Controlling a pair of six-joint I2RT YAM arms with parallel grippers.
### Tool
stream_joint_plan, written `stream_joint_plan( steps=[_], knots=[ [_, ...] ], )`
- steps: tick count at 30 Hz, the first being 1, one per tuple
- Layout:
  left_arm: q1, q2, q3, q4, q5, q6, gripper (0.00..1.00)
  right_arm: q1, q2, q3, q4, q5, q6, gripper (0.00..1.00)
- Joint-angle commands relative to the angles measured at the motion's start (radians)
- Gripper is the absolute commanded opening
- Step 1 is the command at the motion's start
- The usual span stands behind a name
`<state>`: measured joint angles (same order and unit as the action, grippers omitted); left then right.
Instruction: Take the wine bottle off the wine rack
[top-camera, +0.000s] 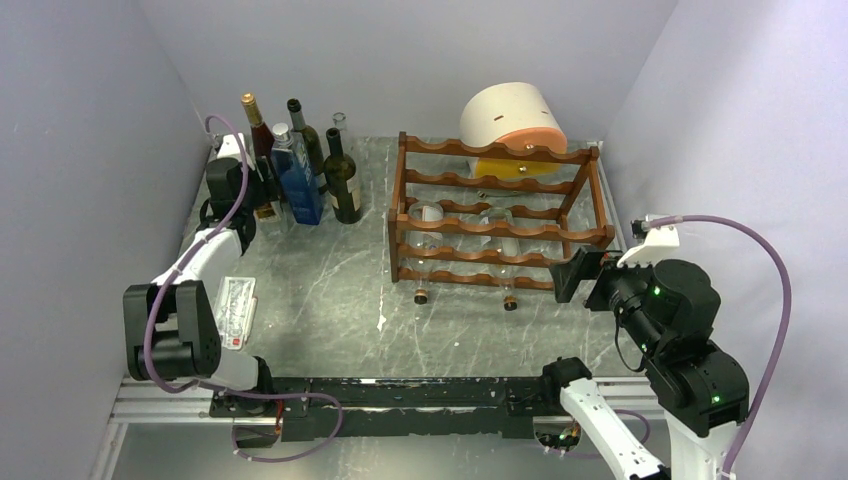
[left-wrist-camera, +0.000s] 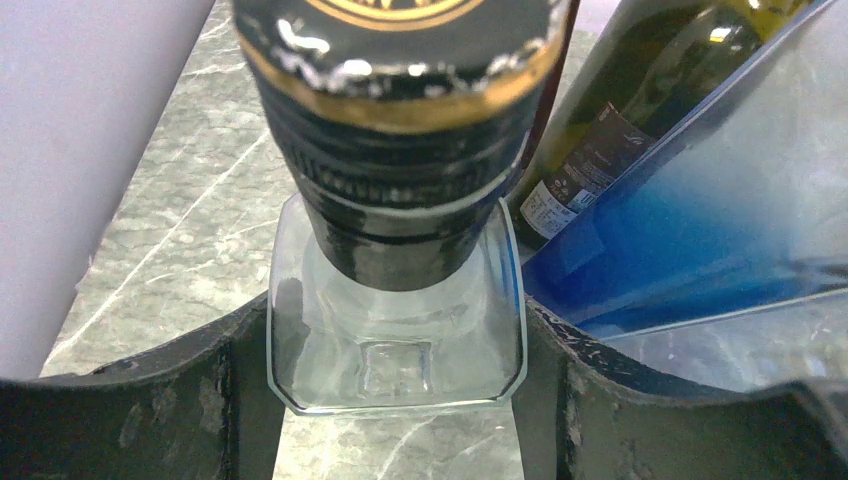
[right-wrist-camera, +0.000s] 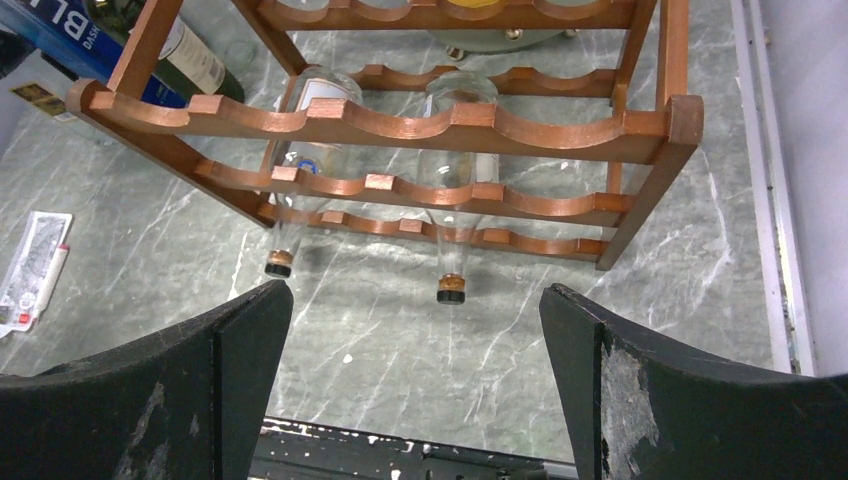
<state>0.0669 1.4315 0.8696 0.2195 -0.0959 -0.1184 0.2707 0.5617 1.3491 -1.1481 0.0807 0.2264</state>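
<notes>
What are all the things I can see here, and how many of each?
table: one, grey marble, under everything
wine rack: one, reddish-brown, middle-right
rack bottles: two, clear, lying in the rack, necks toward the near edge
standing bottles: about five, dark, blue and clear, back-left corner
square bottle: one, clear with black top, in that cluster
drum: one, white and orange, behind the rack
packet: one, white, lying flat, near-left
left gripper: one, black, closed on the square bottle
right gripper: one, black, open, facing the rack
</notes>
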Motion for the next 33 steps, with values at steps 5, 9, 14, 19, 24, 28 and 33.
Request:
stream_joint_plan(
  steps=[5,9,14,19,24,28,33],
  knots=[
    [0.011,-0.002,0.060,0.127,0.083,-0.030,0.31,0.010,0.003,-0.001,0.044,-0.030,0.025,1.00],
    [0.011,0.008,0.083,0.076,0.039,-0.032,0.53,0.010,0.006,-0.016,0.052,-0.046,0.037,1.00],
    [0.011,-0.026,0.078,0.061,0.026,-0.047,0.70,0.010,0.013,-0.021,0.057,-0.060,0.047,1.00],
    [0.011,-0.090,0.068,0.045,0.011,-0.036,1.00,0.010,0.020,-0.020,0.055,-0.062,0.061,1.00],
    [0.011,-0.163,0.047,0.042,-0.011,-0.022,1.00,0.010,0.028,-0.034,0.056,-0.073,0.082,1.00],
    [0.008,-0.207,0.048,0.012,-0.078,-0.029,1.00,0.009,0.035,-0.034,0.054,-0.083,0.102,1.00],
    [-0.038,-0.283,0.077,-0.085,-0.160,-0.028,0.99,0.010,0.035,-0.037,0.054,-0.097,0.114,1.00]
  ],
)
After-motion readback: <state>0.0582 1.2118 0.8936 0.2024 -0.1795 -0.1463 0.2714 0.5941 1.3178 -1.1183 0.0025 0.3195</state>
